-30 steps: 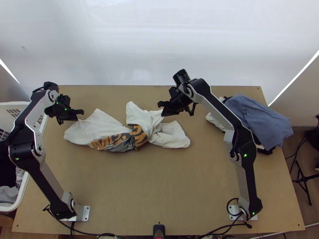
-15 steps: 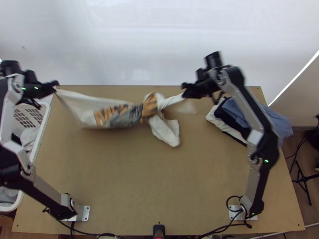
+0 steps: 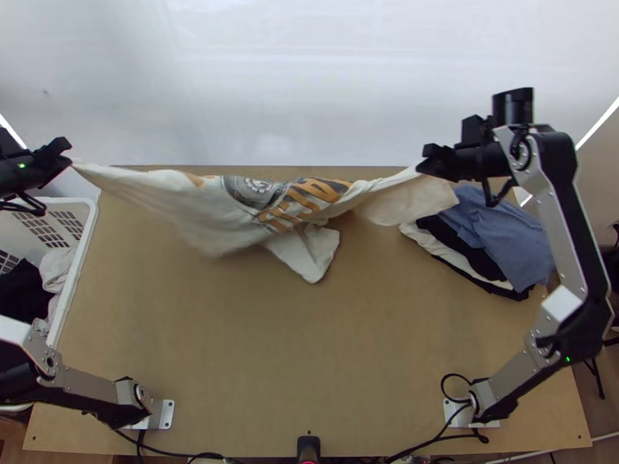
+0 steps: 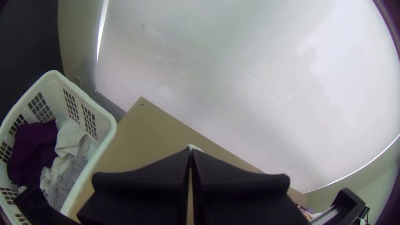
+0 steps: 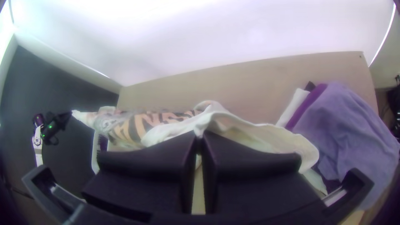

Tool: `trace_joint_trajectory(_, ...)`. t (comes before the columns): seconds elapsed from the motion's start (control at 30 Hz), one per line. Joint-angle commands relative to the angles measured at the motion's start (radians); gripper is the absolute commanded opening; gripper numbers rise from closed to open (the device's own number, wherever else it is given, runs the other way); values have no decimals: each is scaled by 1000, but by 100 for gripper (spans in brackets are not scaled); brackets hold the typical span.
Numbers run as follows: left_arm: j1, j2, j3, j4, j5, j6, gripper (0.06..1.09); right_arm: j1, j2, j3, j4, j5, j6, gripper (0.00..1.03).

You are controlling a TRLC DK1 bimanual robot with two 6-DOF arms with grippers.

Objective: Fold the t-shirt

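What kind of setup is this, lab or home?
Probably a robot test bench for laundry: two arms bolted to a wooden table, a basket holding clothes and a pile of garments.

The left gripper (image 3: 70, 155) and right gripper (image 3: 424, 162) have been drawn farther apart, and the printed T-shirt (image 3: 182, 195), earlier bunched on the table between them, has been pulled into a long span. Its orange lettering (image 3: 298, 203) has been moved farther from the left gripper.

Silver-grey links (image 3: 512, 373), black joints (image 3: 586, 329), looped black cables (image 3: 456, 376), and apparently small green lights (image 3: 567, 359).
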Motion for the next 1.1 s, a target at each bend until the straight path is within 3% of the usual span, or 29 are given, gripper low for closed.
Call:
trace_joint_trajectory(0.0, 12, -61, -29, -23, 7, -17, 9, -47, -108, -82, 1, -2, -18, 3)
trace_joint_trajectory(0.2, -40, -100, -199, -61, 7, 121, 10, -50, -137, -122, 1, -2, -26, 3)
trace_joint_trajectory(0.27, -55, -118, -302, 1, 2, 142, 10, -47, -139, -129, 1, -2, -29, 3)
trace_joint_trajectory(0.37, -84, -123, -483, 207, -67, 158, 53, -27, -134, -130, 1, -2, -32, 3)
trace_joint_trajectory(0.4, -80, -124, -514, 281, -67, 135, 73, -19, -133, -130, 1, -2, -32, 3)
trace_joint_trajectory(0.43, -77, -115, -522, 331, -58, 113, 100, -15, -130, -132, 1, -2, -32, 3)
trace_joint_trajectory(0.47, -77, -101, -500, 331, -10, 112, 104, -8, -128, -135, 1, -2, -33, 3)
trace_joint_trajectory(0.6, -118, -136, -434, 301, 16, 135, 104, 4, -125, -144, 3, 1, -35, 3)
trace_joint_trajectory(0.7, -192, -167, -354, 192, 2, 169, 104, 5, -119, -155, 4, 5, -40, 3)
trace_joint_trajectory(0.9, -491, -267, -413, 149, -96, 380, 104, 15, -116, -185, 35, 6, -35, 3)
trace_joint_trajectory(1.07, -779, -317, -583, 159, -248, 540, 104, 19, -111, -190, 43, 6, -33, 3)
